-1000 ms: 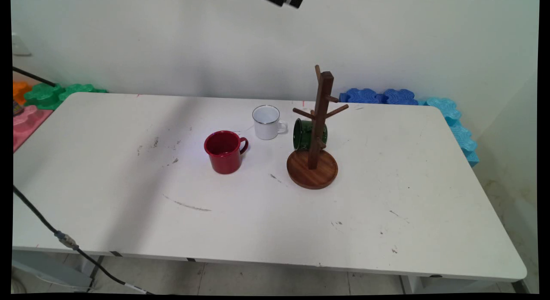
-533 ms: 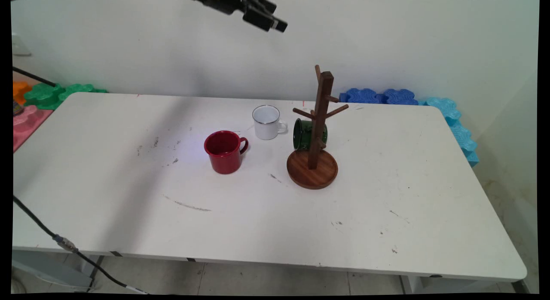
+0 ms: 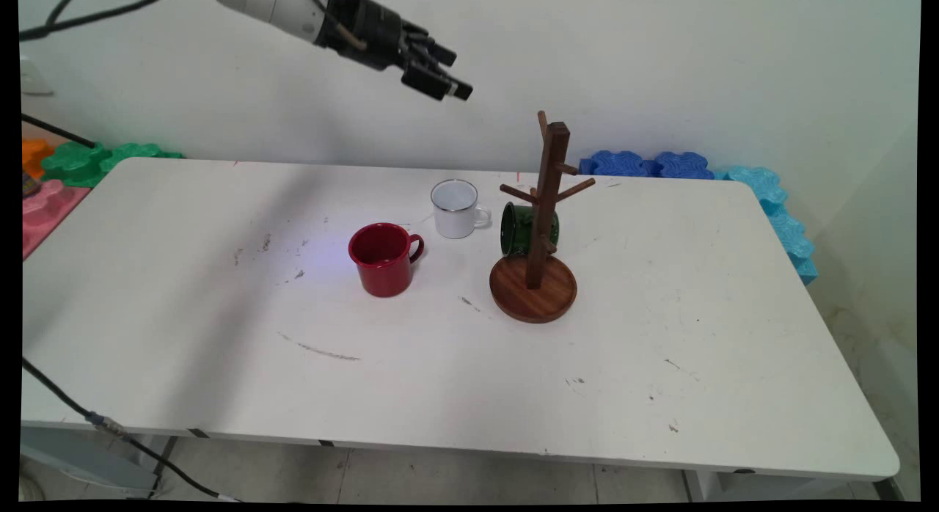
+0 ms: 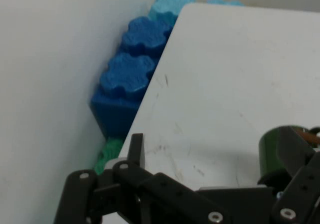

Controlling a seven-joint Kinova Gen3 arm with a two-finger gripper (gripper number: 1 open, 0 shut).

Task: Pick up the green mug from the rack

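High above the white mug (image 3: 455, 207), the gripper (image 3: 449, 76) seemingly spread, holding nothing.

Bare table (image 3: 660, 336) right of mug tree (image 3: 539, 226)

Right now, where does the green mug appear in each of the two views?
Main view: the green mug lies on its side just right of centre, hung low on the wooden mug tree, above its round base.
Hand view: it is at the right edge, low, partly behind a gripper finger.
Shared landmark: the blue foam blocks against the wall, at the table's edge.
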